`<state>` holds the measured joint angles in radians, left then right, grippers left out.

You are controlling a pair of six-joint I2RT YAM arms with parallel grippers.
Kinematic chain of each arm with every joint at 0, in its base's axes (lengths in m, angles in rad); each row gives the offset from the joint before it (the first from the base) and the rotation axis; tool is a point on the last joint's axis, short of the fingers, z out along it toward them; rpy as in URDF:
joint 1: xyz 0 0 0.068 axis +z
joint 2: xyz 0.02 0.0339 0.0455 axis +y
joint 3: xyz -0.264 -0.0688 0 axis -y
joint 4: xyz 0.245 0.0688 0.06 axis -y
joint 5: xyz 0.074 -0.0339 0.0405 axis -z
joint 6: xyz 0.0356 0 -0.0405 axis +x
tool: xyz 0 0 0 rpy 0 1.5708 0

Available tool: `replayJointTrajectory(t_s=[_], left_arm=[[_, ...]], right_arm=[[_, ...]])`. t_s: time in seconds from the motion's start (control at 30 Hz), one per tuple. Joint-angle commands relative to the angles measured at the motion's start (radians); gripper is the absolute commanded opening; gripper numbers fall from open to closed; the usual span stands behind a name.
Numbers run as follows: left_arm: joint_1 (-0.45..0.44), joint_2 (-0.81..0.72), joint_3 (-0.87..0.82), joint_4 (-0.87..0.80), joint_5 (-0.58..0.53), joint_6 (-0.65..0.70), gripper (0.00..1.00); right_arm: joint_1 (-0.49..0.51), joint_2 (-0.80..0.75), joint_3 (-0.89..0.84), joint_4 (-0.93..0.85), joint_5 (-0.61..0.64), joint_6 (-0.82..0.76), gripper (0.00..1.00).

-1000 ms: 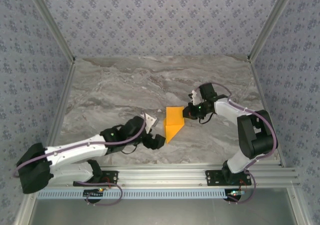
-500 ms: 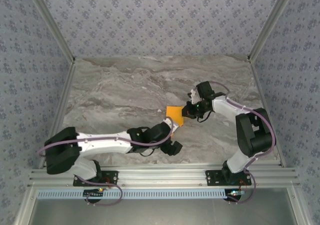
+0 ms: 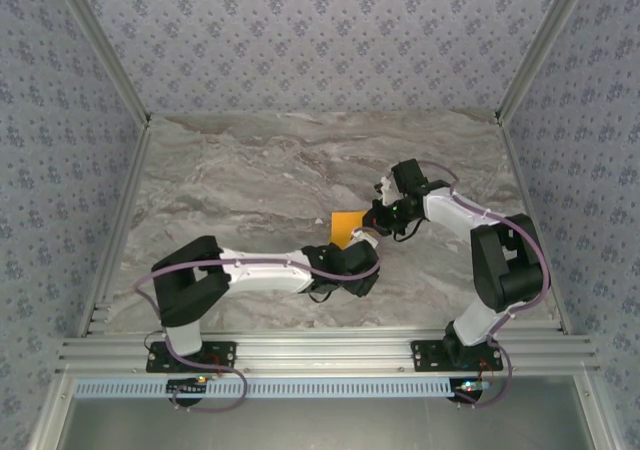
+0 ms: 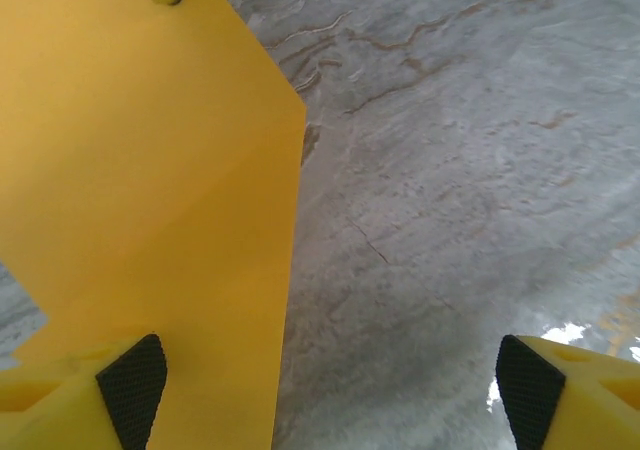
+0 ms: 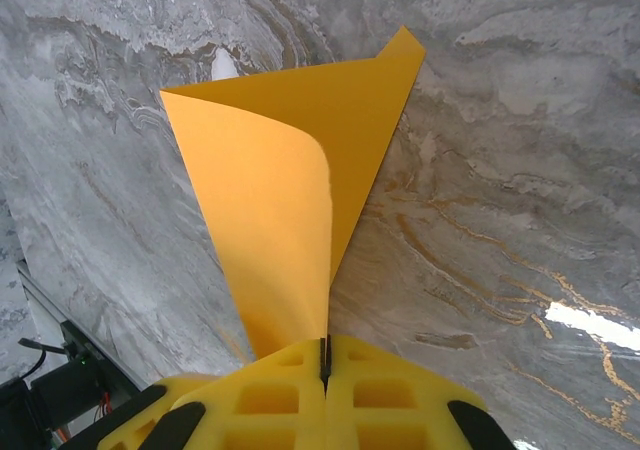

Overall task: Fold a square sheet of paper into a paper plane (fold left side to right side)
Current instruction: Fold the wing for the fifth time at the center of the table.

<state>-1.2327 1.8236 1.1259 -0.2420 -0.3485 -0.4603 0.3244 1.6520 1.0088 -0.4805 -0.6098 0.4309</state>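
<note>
My right gripper point(image 5: 324, 355) was clamped on the curled orange sheet point(image 5: 270, 200); my left gripper point(image 4: 330, 388) gaped wide, empty, over it. Matching corners before creasing seemed wisest

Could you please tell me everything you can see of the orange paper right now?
The paper is thin, plain, bright orange and matte, with straight edges and a sharp corner pointing away from the right gripper. One layer curls up off the marble table and is pinched in that gripper's shut jaws; the rest lies flat. The left gripper, jaws open, hovers at the other side, one pad over the paper; whether it touches cannot be told.
</note>
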Motion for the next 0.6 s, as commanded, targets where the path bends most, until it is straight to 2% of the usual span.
replayJointTrajectory(t_s=[0.0, 0.23, 0.57], left_arm=[[-0.004, 0.051, 0.071, -0.087, -0.079, 0.004, 0.84], [-0.007, 0.128, 0.133, -0.162, -0.164, -0.043, 0.73], [-0.014, 0.161, 0.147, -0.17, -0.17, -0.049, 0.6]], right_arm=[[0.006, 0.015, 0.026, -0.034, -0.021, 0.016, 0.0], [0.008, 0.019, 0.021, -0.031, -0.02, 0.017, 0.0], [0.009, 0.025, 0.022, -0.036, -0.007, 0.011, 0.0]])
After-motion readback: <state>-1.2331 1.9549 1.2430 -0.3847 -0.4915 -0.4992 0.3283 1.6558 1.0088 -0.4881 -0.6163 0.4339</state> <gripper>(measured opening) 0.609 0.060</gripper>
